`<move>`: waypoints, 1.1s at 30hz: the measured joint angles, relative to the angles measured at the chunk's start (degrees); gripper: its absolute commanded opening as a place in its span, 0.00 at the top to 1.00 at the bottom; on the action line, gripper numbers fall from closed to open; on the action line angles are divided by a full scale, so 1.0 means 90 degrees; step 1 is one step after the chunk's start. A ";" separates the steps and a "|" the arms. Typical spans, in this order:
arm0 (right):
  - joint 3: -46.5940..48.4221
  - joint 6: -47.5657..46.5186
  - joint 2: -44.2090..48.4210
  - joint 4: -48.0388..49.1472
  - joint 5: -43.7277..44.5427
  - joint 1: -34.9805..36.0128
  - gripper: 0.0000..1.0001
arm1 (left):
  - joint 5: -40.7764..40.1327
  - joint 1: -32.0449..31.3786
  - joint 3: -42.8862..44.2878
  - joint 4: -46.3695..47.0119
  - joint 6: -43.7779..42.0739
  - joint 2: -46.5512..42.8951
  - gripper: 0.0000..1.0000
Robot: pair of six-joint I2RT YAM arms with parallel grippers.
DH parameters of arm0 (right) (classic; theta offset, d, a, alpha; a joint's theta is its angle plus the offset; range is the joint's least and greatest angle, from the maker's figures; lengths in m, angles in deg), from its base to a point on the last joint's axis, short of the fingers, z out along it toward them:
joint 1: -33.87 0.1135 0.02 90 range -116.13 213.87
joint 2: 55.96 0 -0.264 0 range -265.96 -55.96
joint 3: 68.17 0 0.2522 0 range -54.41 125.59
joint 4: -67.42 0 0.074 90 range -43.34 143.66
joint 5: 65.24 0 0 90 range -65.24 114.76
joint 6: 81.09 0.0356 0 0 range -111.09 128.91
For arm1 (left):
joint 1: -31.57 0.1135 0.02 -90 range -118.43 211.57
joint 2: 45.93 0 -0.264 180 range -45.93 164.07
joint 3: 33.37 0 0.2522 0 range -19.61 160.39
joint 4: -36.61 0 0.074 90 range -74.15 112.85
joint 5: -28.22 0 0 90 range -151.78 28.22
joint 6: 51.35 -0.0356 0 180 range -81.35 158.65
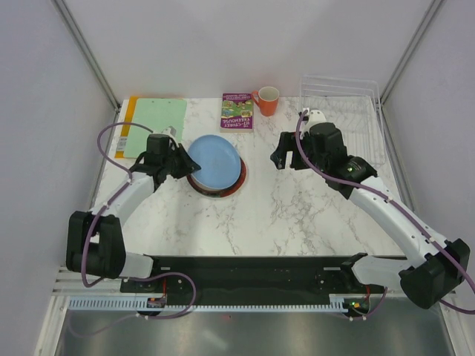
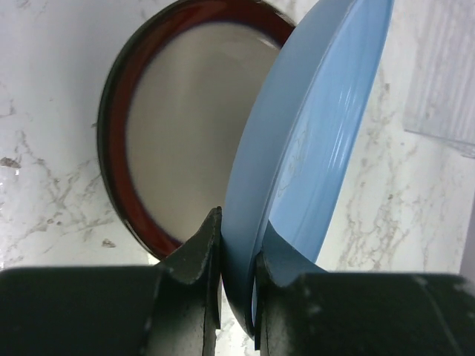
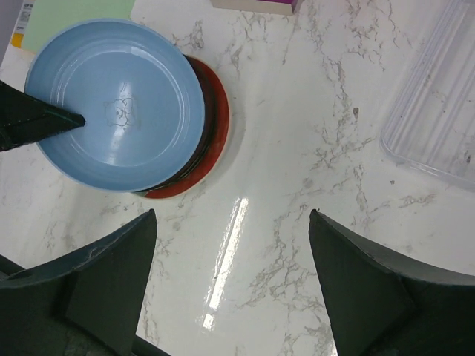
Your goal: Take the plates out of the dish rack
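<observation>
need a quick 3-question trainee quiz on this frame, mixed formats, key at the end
1. True or false: the left gripper is shut on the rim of the light blue plate.
2. Which item lies right below the light blue plate? A) dark-red-rimmed plate B) orange mug C) purple book
3. Fill in: the right gripper is ___ and holds nothing.

Key: 1 true; 2 A; 3 open.
</observation>
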 measured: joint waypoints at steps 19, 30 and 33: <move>-0.0423 -0.0143 0.0063 -0.0046 0.0308 0.0000 0.10 | -0.0087 0.0080 -0.0114 0.0068 -0.0131 0.0712 0.01; -0.0542 -0.0146 0.0066 -0.0041 0.0430 0.0000 0.08 | 0.0012 0.0041 -0.0185 -0.0313 -0.0189 0.0073 0.00; -0.0563 -0.0148 0.0109 -0.0039 0.0554 0.0000 0.07 | 0.0002 0.0041 -0.0182 -0.0483 -0.0262 -0.0325 0.00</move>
